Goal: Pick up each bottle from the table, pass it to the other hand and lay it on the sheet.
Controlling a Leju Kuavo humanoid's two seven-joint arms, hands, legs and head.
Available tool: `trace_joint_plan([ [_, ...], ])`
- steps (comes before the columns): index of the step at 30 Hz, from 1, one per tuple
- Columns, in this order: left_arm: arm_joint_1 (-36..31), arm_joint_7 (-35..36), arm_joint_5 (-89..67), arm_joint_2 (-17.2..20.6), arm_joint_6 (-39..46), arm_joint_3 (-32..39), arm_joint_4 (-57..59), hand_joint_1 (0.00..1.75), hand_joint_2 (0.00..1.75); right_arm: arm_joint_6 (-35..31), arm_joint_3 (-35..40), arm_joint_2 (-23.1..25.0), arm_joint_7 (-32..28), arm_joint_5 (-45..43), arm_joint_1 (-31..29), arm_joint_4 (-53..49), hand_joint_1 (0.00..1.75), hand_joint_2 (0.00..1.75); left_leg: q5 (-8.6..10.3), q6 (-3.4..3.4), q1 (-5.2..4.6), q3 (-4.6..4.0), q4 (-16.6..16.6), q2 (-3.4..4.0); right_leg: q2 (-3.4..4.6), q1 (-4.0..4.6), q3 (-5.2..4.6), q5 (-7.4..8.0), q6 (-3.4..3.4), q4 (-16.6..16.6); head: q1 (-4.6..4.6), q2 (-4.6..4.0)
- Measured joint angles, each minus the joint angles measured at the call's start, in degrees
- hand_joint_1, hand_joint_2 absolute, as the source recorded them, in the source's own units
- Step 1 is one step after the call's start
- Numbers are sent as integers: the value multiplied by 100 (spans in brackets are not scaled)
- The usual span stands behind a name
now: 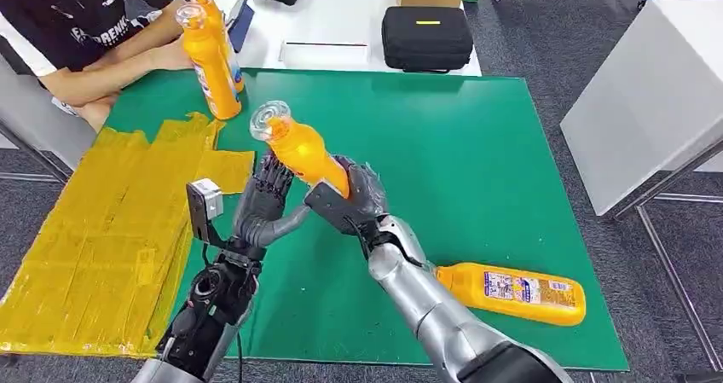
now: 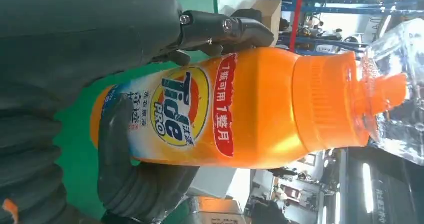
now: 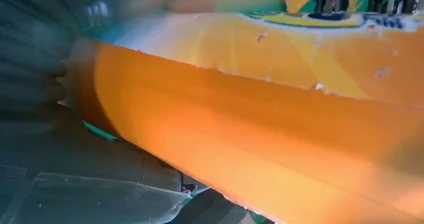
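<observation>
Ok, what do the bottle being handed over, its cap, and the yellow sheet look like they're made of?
Bottle: likely glossy orange plastic, smooth, with sheen and a printed label. Cap: clear hard plastic, see-through over the orange spout. Sheet: thin yellow film, probably plastic or taped strips, wrinkled and slightly shiny.

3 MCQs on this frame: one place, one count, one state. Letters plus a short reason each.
1. Where does the free detergent bottle lie?
A. green mat, by the right arm
B. yellow sheet
C. white table

2. How many orange bottles show in the head view?
A. two
B. four
C. six

3. The raised bottle is:
A. lying on the mat
B. held by the right robot hand
C. held by the person

Key: 1 A, it lies on the green mat. 2 B, one raised, one lying, two standing. 3 B, right robot hand grips it, left robot hand is still open.
</observation>
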Motion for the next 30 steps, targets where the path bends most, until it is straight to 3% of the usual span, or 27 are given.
trace_joint_plan([
  [9,86,-162,50,72,-26,18,0,0,175,0,406,-37,-122,-201,33,-61,175,175,0,0,0,0,0,0,0,-1,0,0,0,0,0,0],
  [30,158,-173,48,103,-131,-35,4,0,175,225,516,-136,-372,-619,287,-245,175,175,0,0,-1,0,0,0,0,-1,-1,0,0,0,0,0],
])
